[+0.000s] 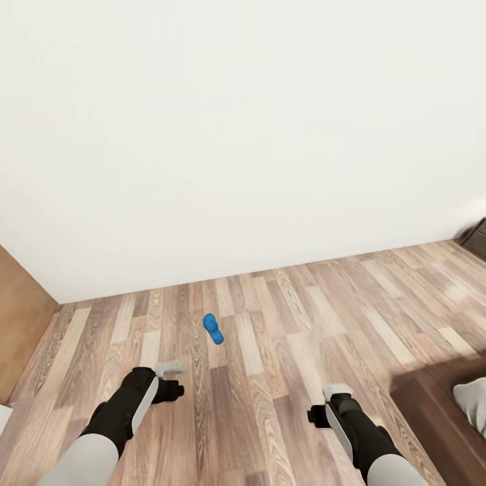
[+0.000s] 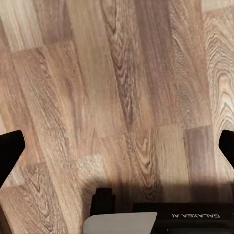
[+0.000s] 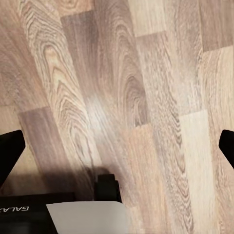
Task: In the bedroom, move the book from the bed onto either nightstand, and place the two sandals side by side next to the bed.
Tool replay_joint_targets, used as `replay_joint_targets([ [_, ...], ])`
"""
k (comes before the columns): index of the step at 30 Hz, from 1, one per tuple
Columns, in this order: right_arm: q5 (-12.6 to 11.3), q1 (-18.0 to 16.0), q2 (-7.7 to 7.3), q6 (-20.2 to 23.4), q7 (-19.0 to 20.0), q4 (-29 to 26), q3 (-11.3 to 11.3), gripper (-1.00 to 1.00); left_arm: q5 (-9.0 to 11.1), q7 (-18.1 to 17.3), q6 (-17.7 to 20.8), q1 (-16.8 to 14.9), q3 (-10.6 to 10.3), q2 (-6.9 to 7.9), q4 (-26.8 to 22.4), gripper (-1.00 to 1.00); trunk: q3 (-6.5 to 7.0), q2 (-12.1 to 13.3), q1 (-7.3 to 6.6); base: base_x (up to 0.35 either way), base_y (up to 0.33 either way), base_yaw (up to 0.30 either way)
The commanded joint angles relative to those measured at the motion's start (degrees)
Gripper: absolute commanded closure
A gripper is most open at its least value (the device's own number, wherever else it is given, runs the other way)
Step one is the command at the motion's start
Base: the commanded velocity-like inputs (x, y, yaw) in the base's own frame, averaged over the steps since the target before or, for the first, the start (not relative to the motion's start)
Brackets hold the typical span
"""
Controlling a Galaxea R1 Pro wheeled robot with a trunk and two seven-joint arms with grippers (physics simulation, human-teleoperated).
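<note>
While both arms hang low over the wood-plank floor (image 1: 283, 351), a single bright-blue sandal (image 1: 213, 328) lies flat on the planks ahead of the robot, a little short of the white wall (image 1: 236, 135). It sits between the two arms but nearer the left one: ahead of the left gripper (image 1: 172, 380) and slightly to its right, apart from it and touching nothing but the floor. The right gripper (image 1: 324, 403) is farther off, well apart from the sandal, which lies ahead and to its left.

In the left wrist view, the left gripper (image 2: 117, 146) has its two dark fingertips (image 2: 9, 148) at opposite edges of the picture, spread wide with bare floor between them, so its jaws stand open and hold nothing. The right wrist view shows the same for the right gripper (image 3: 117, 146): fingertips (image 3: 9, 148) wide apart over bare planks, nothing between them.

At the lower right of the head view, a corner of the bed (image 1: 432, 418) comes in, its dark-brown frame edging the floor and a patch of pale-grey bedding above it. A small dark-brown piece of furniture (image 1: 476, 237) stands against the wall at the far right edge; too little of it shows to name it. A tan wooden panel (image 1: 20, 324) runs along the left edge.
</note>
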Motion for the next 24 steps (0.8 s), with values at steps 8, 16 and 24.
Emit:
replay_joint_targets([
  [8,-0.04,-0.01,0.01,0.46,-0.15,-0.1,0.06,-1.0,0.26,0.05,0.29,-0.02,-0.02,0.1,-0.19,-1.0,-0.05,-0.02,0.03,0.216,0.214,-0.001],
  [16,-0.23,-0.01,0.01,0.42,-0.12,0.15,-0.03,-1.0,0.27,-0.05,0.33,-0.02,-0.05,0.25,-0.19,-1.0,-0.05,-0.02,0.03,0.041,0.039,0.0],
  [24,-0.52,-0.01,0.01,0.64,-0.11,-0.08,-0.04,-1.0,0.32,-0.09,0.34,-0.02,0.05,0.31,-0.18,-1.0,-0.05,-0.02,0.03,0.067,0.029,-0.1],
])
